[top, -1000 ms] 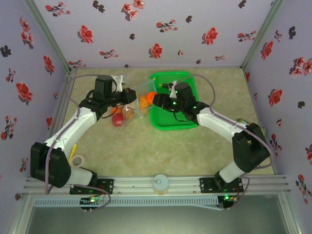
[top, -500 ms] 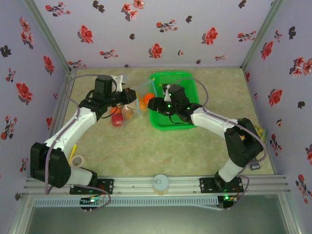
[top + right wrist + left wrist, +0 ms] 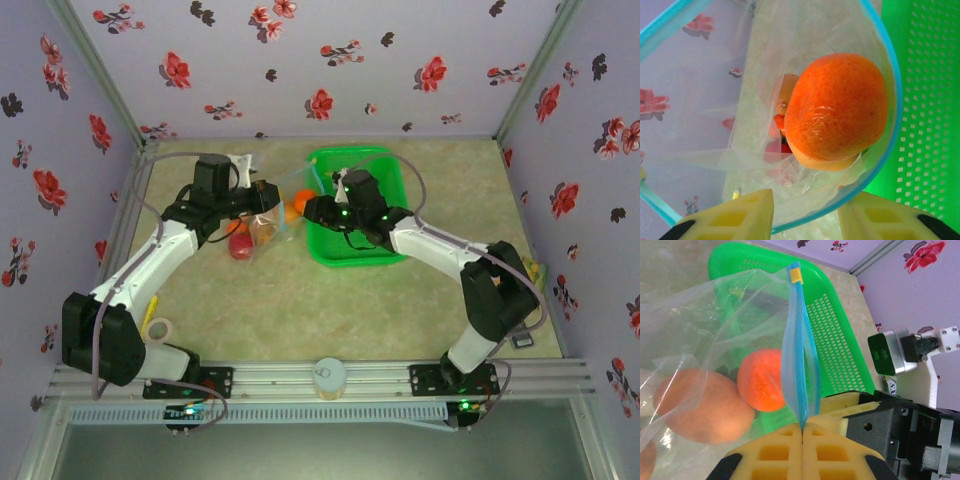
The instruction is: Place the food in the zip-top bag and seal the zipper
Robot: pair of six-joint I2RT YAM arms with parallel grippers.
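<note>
The clear zip-top bag (image 3: 268,228) hangs left of the green basket. My left gripper (image 3: 802,432) is shut on the zipper (image 3: 799,365), the light-blue strip at the bag's mouth, and holds it up. An orange (image 3: 762,380) and a brown-orange lump (image 3: 702,405) lie inside the bag. In the right wrist view the zipper (image 3: 892,135) curves round the open mouth, with an orange (image 3: 837,110) just inside and red food (image 3: 777,145) deeper. My right gripper (image 3: 805,220) stands open at the mouth, one finger on each side of the strip. The tomato (image 3: 241,247) sits low in the bag.
The green basket (image 3: 375,250) stands right of the bag, under my right arm. A roll of tape (image 3: 157,329) lies near the left arm's base. A printed packet (image 3: 890,387) lies beside the basket in the left wrist view. Flowered walls close in the table.
My right gripper moved slightly left at the bag's mouth, and the orange it carried now lies inside the bag. The left gripper has kept its hold.
</note>
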